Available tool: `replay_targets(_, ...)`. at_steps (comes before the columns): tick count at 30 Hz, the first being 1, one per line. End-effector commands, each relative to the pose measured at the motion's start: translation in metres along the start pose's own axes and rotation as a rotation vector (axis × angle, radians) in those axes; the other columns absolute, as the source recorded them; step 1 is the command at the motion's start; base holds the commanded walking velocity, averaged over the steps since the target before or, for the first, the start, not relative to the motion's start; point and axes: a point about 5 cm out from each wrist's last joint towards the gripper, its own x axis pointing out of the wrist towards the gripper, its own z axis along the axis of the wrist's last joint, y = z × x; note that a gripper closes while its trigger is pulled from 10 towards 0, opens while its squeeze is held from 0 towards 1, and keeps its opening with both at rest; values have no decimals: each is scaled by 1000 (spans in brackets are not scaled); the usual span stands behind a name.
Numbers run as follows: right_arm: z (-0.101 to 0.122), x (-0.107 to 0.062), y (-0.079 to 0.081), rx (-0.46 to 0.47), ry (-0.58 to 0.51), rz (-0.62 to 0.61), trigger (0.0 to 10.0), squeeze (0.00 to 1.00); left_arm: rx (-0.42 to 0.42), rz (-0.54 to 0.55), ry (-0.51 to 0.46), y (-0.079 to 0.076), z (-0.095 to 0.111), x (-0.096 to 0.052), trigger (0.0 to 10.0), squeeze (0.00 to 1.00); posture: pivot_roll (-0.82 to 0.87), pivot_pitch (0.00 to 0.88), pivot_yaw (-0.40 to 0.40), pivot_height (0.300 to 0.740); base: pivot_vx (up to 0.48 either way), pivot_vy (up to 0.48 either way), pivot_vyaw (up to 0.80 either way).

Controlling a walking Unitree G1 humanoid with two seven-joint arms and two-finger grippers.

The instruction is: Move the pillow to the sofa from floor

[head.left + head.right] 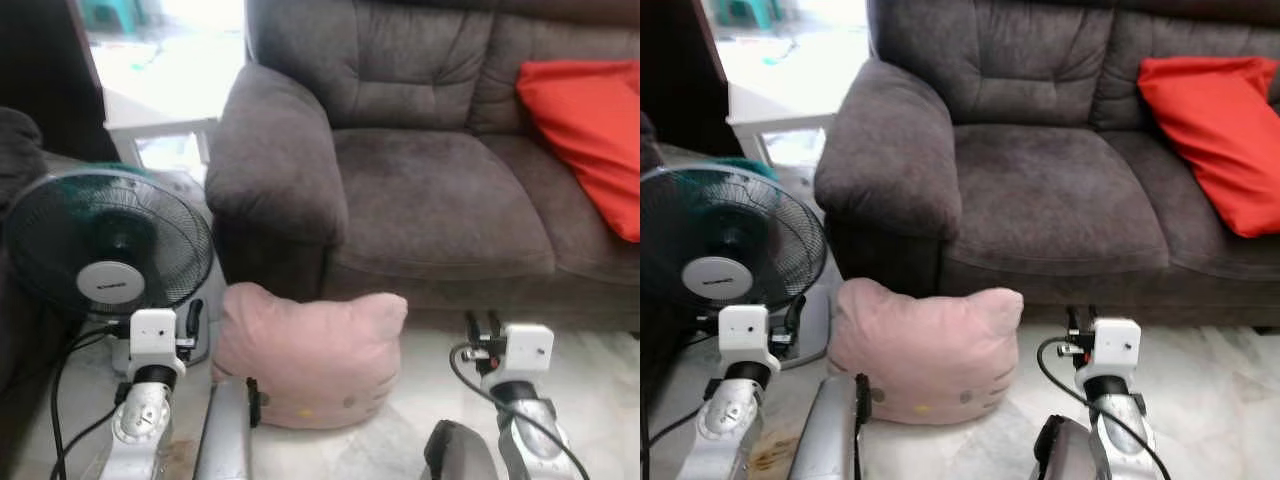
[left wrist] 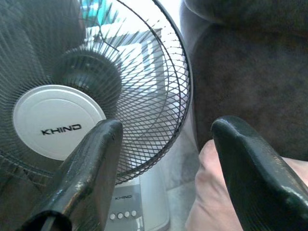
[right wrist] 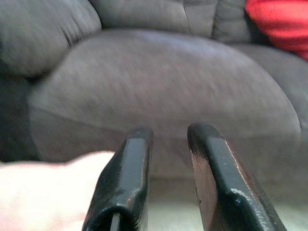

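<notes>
On floor (image 1: pixel 590 400), pink pillow (image 1: pixel 310 355) against grey sofa (image 1: pixel 430 200), beside fan (image 1: pixel 105 250). Left gripper (image 2: pixel 166 144) fingers spread wide; right gripper (image 3: pixel 166 139) fingers slightly parted, empty.

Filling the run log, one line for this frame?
pink pillow: on floor before sofa | left end effector: open, beside pillow | right end effector: open, free

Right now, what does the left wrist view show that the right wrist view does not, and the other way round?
The left wrist view alone shows the KHIND fan with its wire grille, seen between the open fingers of the left pincer. The right wrist view alone shows the red cushion on the sofa and the sofa's wide seat, beyond the right pincer, whose fingers stand a little apart. Both views share the grey sofa and an edge of the pink pillow, which lies on the floor untouched.
</notes>
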Motion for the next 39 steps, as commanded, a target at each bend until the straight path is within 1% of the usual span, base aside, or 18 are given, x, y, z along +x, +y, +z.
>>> replay_targets(1,-6,-4,-7,4,29,-24,10000,0,0,-34,1,-8,0,1,10000,0,113,0,-109,429,0,0,0)
replay_targets(8,-7,-4,-6,7,28,-27,10000,0,-1,-44,6,-9,-1,2,10000,0,113,0,-107,429,0,0,0)
replay_targets(17,-7,-3,-5,-12,34,-17,10000,0,-4,-54,12,-10,-1,2,10000,0,112,0,-108,429,0,0,0)
replay_targets(21,-7,-3,-3,-25,32,2,10000,0,-6,-58,11,-10,-1,2,10000,0,112,0,-109,429,241,0,0)
replay_targets(26,-7,-3,-2,-11,28,2,10000,0,-8,-64,9,-11,-1,2,10000,0,111,0,-107,429,249,0,665)
replay_targets(29,-7,-4,-4,7,26,-15,10000,0,-9,-66,9,-11,-1,3,10000,0,108,0,-104,429,259,0,0)
replay_targets(39,-8,-4,-5,-4,27,-12,10000,0,-8,-71,9,-12,-1,3,10000,0,109,0,-105,429,284,0,0)
